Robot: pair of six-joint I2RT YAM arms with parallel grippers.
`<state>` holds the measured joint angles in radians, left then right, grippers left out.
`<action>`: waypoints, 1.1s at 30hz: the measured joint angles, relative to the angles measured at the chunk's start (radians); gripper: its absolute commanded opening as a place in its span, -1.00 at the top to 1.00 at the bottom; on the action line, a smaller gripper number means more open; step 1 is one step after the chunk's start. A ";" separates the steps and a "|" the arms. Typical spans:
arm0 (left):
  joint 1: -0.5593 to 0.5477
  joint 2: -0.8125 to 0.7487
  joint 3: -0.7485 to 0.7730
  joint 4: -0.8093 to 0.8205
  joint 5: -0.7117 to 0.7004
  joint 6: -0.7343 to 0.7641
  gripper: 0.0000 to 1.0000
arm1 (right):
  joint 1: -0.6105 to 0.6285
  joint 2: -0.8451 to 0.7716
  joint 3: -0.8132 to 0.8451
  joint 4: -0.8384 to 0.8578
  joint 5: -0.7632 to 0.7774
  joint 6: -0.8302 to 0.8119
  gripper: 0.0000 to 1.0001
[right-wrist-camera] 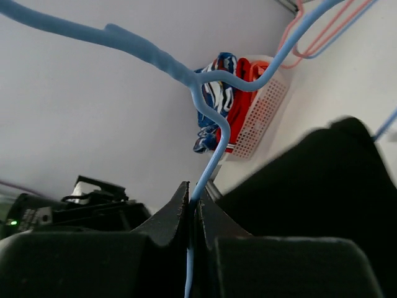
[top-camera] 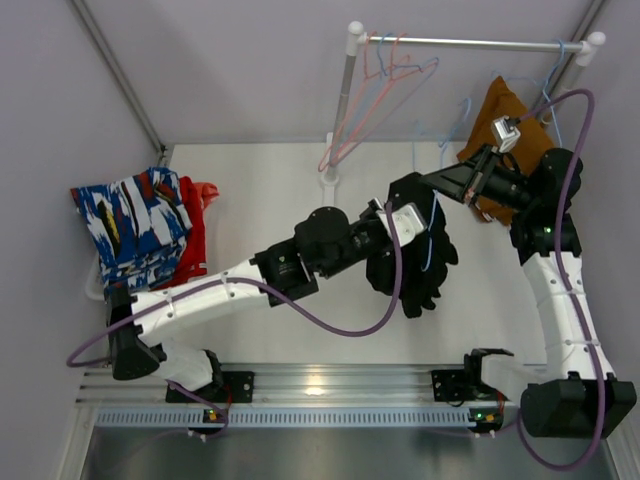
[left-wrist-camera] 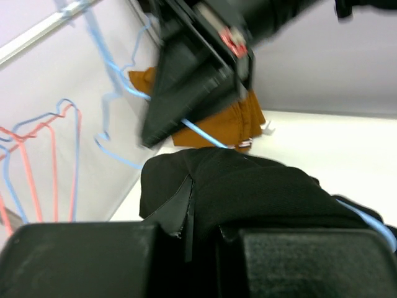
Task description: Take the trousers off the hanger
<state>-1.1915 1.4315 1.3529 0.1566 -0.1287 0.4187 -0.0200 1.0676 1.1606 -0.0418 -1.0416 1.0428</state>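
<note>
White walls enclose a pale counter point(top-camera: 250, 180) with a metal rail point(top-camera: 470, 43) across the back. The left arm stretches low and diagonally to centre, its left pincer point(left-wrist-camera: 189, 233) clenched on the black trousers point(top-camera: 420, 270), which hang above the counter. The right arm rises from its base, wrist bent leftward, its right pincer point(right-wrist-camera: 191, 211) clamped on the blue hanger point(right-wrist-camera: 211, 155), whose wire crosses the black cloth. Brown trousers point(top-camera: 500, 105) hang at the rail's right end. Blue-and-white trousers point(top-camera: 130, 225) and red trousers point(top-camera: 195, 235) lie far left.
</note>
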 measured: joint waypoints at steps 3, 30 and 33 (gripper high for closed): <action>0.000 0.000 0.077 -0.056 -0.030 0.006 1.00 | -0.040 0.002 -0.043 -0.018 -0.001 -0.024 1.00; 0.189 -0.025 0.603 0.105 -0.317 0.324 1.00 | -0.121 0.069 -0.080 -0.318 0.013 -0.486 1.00; 0.346 -0.054 0.603 0.090 -0.346 0.307 1.00 | -0.121 0.080 -0.070 -0.330 0.013 -0.494 1.00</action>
<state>-0.8452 1.3777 1.9564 0.2470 -0.4751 0.7254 -0.1406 1.1473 1.0904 -0.3717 -1.0286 0.5484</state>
